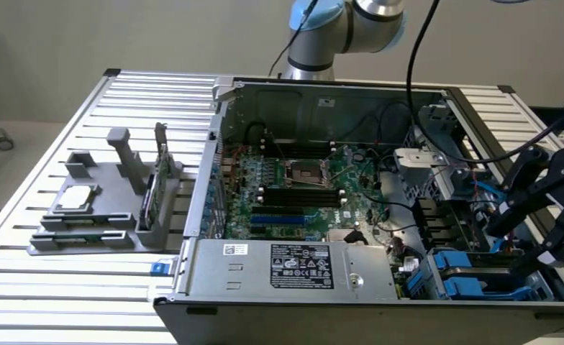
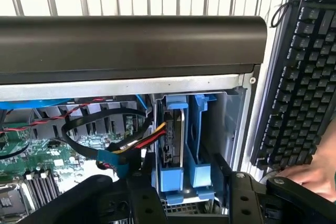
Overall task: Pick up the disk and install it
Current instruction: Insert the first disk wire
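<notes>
Install step: I have the claw [image 1: 551, 215] at the drive bay, lower right of the exterior frame, with the disk [image 2: 176, 145] upright in its slot. The claw is open and does not grip the disk. I judge the next move calls for a straight push to seat it.

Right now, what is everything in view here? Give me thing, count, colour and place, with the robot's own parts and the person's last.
Computer case: one, grey metal, lid off, lying on the slatted table.
Motherboard: one, green, on the case floor.
Power supply: one, silver, at the case's near edge.
Disk: one, blue carrier, standing in the drive bay.
Blue carriers: several, in the bay at the exterior view's right.
Parts holder: one, grey, at the exterior view's left, holding a small square chip.
Keyboard: one, black, beside the case.
Hand: one, at the keyboard.
Arm: one, silver and blue, behind the case.
Gripper: one, black, at the disk's blue carrier.
</notes>
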Available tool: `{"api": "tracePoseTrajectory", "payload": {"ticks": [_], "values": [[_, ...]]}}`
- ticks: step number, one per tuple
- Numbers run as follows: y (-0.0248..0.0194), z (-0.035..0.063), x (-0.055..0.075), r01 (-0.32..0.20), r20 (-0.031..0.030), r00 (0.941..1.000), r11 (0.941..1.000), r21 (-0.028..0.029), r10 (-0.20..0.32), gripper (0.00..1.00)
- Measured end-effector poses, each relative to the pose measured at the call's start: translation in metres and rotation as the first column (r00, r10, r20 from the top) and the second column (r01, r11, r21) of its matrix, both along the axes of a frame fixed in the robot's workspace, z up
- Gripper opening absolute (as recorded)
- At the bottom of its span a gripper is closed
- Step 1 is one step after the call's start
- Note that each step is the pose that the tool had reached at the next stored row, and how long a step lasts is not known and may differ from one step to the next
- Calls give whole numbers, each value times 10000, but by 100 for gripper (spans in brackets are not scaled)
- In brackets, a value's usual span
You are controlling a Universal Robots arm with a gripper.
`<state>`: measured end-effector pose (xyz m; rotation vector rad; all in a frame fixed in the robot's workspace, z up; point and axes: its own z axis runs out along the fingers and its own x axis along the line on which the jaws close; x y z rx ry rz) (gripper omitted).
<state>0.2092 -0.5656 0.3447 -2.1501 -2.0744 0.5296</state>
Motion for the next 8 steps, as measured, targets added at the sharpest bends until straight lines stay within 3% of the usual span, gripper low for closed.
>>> {"api": "tracePoseTrajectory", "payload": {"ticks": [8], "values": [[-6, 157, -30, 1, -2, 10000, 10000, 1, -1, 54]]}}
